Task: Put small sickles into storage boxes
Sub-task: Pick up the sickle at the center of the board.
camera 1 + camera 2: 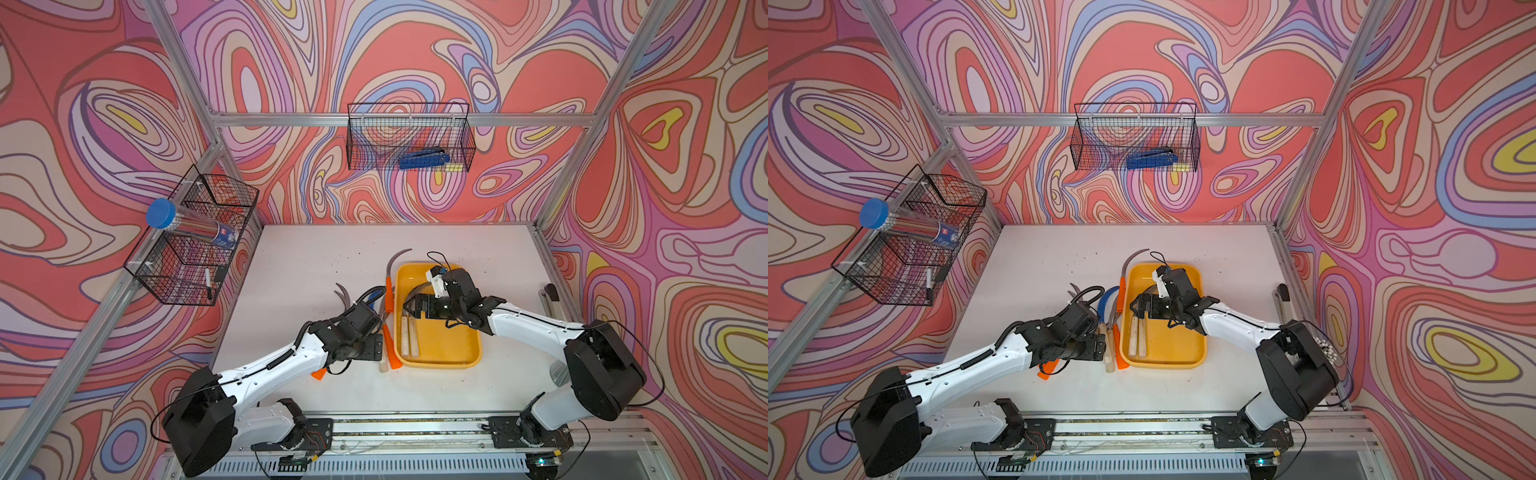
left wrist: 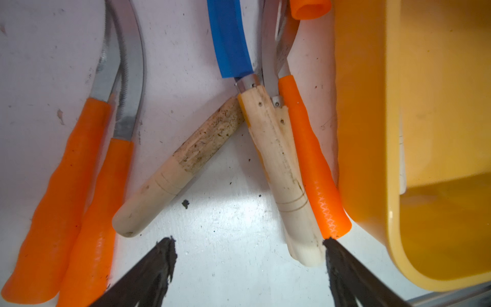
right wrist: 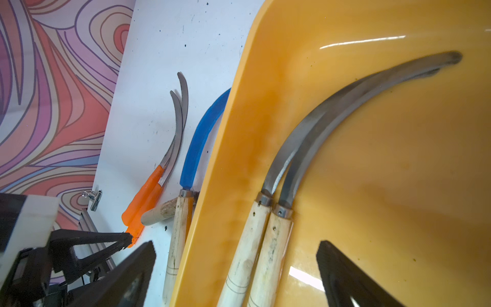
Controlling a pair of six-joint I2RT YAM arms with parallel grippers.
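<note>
Hovering wide-jawed, the left gripper straddles a blue-bladed sickle and an orange-handled sickle touching at nine o'clock of the yellow tray; closing may pinch both. The right gripper gapes empty over two wooden-handled sickles inside it.

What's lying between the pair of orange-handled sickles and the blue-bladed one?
A pale wooden handle, lying slanted, one end against the blue-bladed sickle at its handle. The left wrist view shows it best.

swirl-patterned pink and red walls on an aluminium frame enclose a scuffed white tabletop.
</note>
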